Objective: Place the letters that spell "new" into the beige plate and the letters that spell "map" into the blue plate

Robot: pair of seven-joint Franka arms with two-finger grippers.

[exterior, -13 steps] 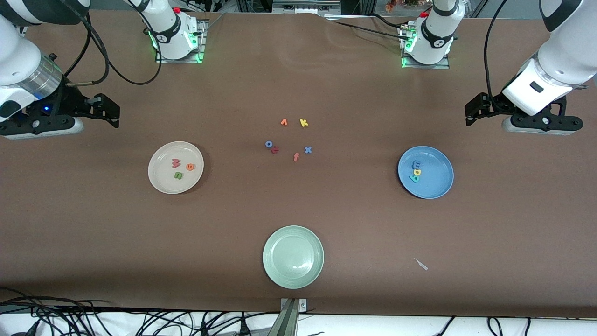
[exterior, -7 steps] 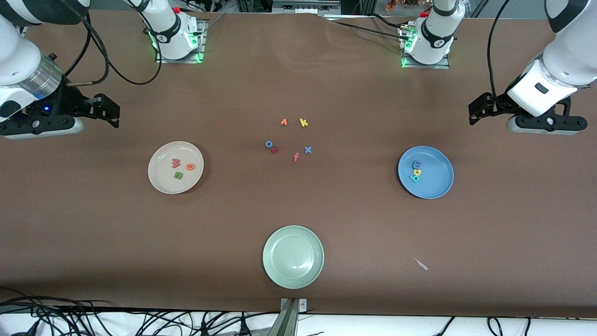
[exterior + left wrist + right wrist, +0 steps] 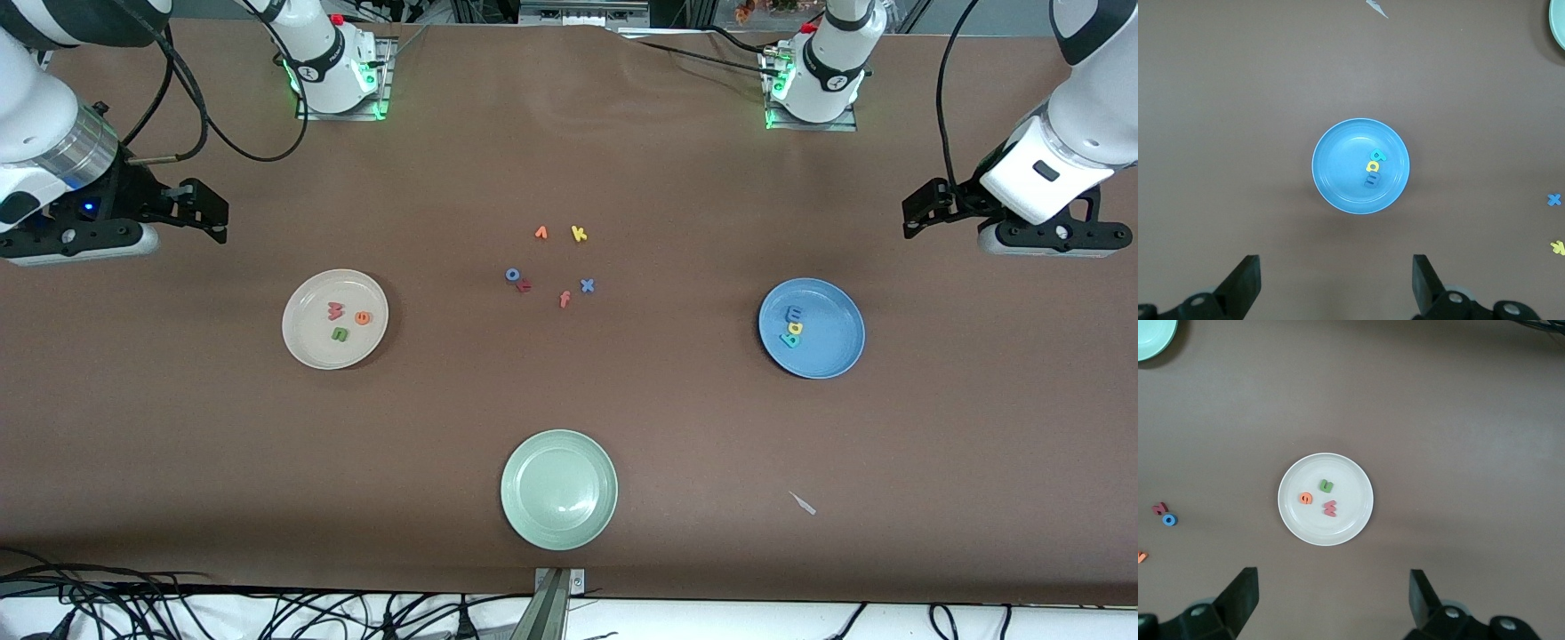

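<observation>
Green n (image 3: pixel 340 334), orange e (image 3: pixel 362 317), red w (image 3: pixel 335 310) in beige plate (image 3: pixel 307 348). Blue m (image 3: pixel 795 314), yellow a (image 3: pixel 796 328), teal p (image 3: pixel 788 339) in blue plate (image 3: pixel 836 342). Left gripper (image 3: pixel 917 208) over bench (image 3: pixel 569 133) near blue plate, fingers spread, empty. Right gripper (image 3: pixel 206 212) near beige plate, fingers spread, empty.

Pretty even overhead light, bright enough — the matte brown table cover (image 3: pixel 622 400) shows no glare. The glossy pale green round plate (image 3: pixel 559 490) catches a small highlight, and the plates throw soft, short shadows. All views look sharp — only green LED glow at the arm bases (image 3: pixel 338 98) and a blue LED on the right gripper's wrist.
</observation>
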